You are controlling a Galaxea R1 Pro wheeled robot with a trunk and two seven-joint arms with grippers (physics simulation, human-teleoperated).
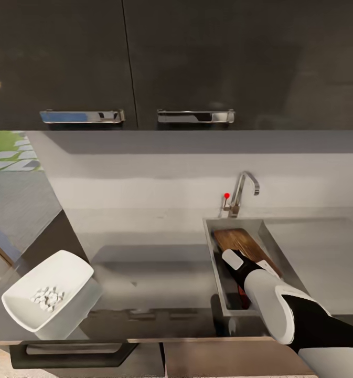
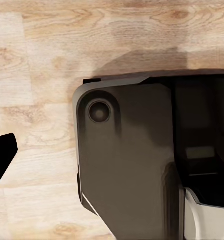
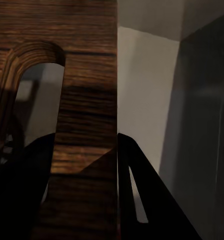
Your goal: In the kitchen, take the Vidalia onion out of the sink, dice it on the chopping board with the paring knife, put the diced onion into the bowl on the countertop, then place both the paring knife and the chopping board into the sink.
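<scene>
The chopping board (image 1: 239,241) lies tilted inside the sink (image 1: 210,236), its far end towards the tap (image 1: 243,190). My right arm (image 1: 270,299) reaches down into the basin. In the right wrist view my right gripper (image 3: 84,150) is shut on the chopping board (image 3: 87,75): one finger passes through the handle slot and the other rests against the board's outer edge. A dark reddish bit (image 1: 244,301) shows low in the sink beside the arm; I cannot tell if it is the paring knife. The white bowl (image 1: 66,265) at the countertop's (image 1: 155,273) left end holds diced onion (image 1: 47,298). One black fingertip (image 2: 1,157) of my left gripper hangs over the wooden floor.
Dark wall cabinets with two chrome handles (image 1: 82,116) hang above the counter. A dark handle (image 1: 71,353) runs under the counter's front edge. The left wrist view looks down on the robot's dark base (image 2: 127,160) and pale wooden floor (image 2: 42,60).
</scene>
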